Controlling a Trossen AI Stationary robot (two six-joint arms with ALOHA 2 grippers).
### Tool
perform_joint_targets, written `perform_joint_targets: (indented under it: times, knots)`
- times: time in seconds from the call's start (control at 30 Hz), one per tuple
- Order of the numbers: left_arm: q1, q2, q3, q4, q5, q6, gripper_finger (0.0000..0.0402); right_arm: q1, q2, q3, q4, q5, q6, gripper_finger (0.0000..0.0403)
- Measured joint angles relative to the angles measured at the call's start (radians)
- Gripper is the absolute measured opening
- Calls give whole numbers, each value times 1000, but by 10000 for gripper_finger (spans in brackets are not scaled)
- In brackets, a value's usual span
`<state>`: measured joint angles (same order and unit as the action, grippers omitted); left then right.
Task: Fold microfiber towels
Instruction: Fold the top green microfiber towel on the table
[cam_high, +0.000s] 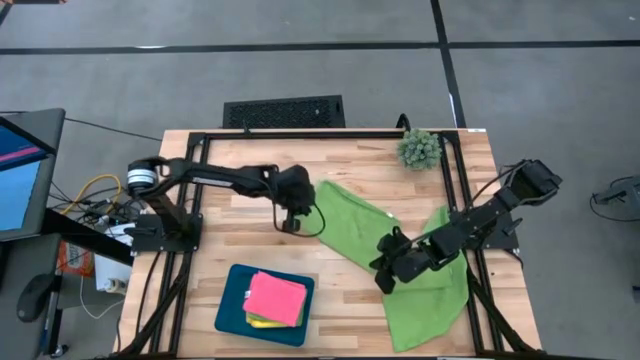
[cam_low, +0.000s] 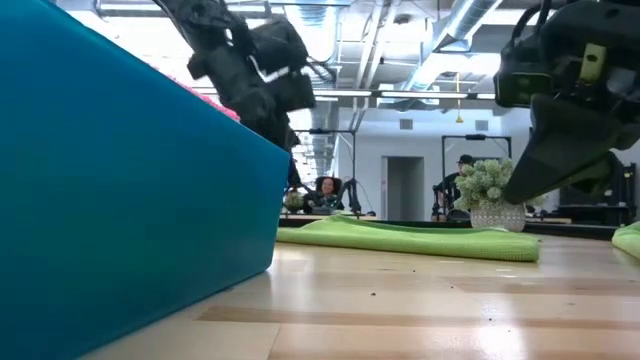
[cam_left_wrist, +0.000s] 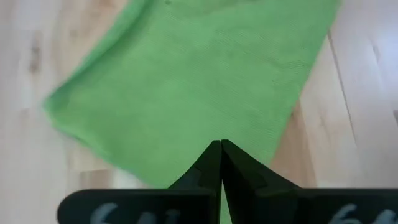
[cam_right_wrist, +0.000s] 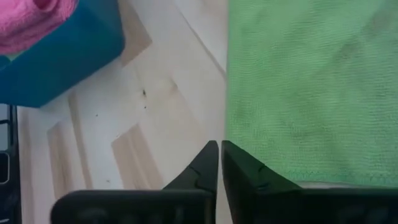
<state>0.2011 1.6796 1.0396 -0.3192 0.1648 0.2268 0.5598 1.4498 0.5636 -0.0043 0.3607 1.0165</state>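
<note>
Microfiber towels are what you have on the table: from the high view, a lime green towel (cam_high: 360, 225) lies spread in a long diagonal band across the middle, and a second green towel (cam_high: 430, 300) lies at the right edge, the two overlapping near the right gripper (cam_high: 383, 272). That gripper sits low over the overlap. The left gripper (cam_high: 291, 222) hangs just beside the upper left end of the band. A pink towel (cam_high: 277, 297) lies folded on top of a yellow towel (cam_high: 262, 322) in the teal tray (cam_high: 232, 303) at the front. A small plant (cam_high: 419, 149) stands at the far edge.

In the low view you see the tray wall (cam_low: 130, 220) filling the left side, the green towel (cam_low: 410, 238) lying flat across the wooden table (cam_low: 420, 310), and the plant (cam_low: 487, 195) behind it.

From the left wrist view, your left gripper (cam_left_wrist: 221, 149) has its fingers pressed fully together, with nothing between them, over green cloth (cam_left_wrist: 193, 87).

From the right wrist view, your right gripper (cam_right_wrist: 219, 149) shows a thin slit between its fingers, gripping nothing, at the towel's (cam_right_wrist: 311, 87) edge; the tray (cam_right_wrist: 62, 62) and the pink towel (cam_right_wrist: 31, 25) lie farther off.
</note>
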Motion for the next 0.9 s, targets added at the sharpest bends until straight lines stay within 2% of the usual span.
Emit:
perform_joint_targets:
  times: [0.1, 0.27, 0.4, 0.5, 0.7, 0.9]
  knots:
    - [13, -44, -1, -37, 15, 27, 0, -3, 0, 0, 3, -1, -20, 54]
    - [21, -56, -33, -129, 89, 222, 6, -6, 6, 49, -12, -22, -154, 66]
    - [32, -57, -92, -122, 147, 302, 41, -5, 11, 115, -166, -25, -211, 72]
    - [31, -57, -136, -46, 174, 360, 81, -6, 11, 137, -229, -24, -240, 84]
    - [15, -57, -195, 77, 162, 445, 162, -6, 11, 135, -229, -31, -283, 125]
    - [11, -57, -264, 172, 159, 491, 180, -6, 11, 123, -220, -22, -284, 134]
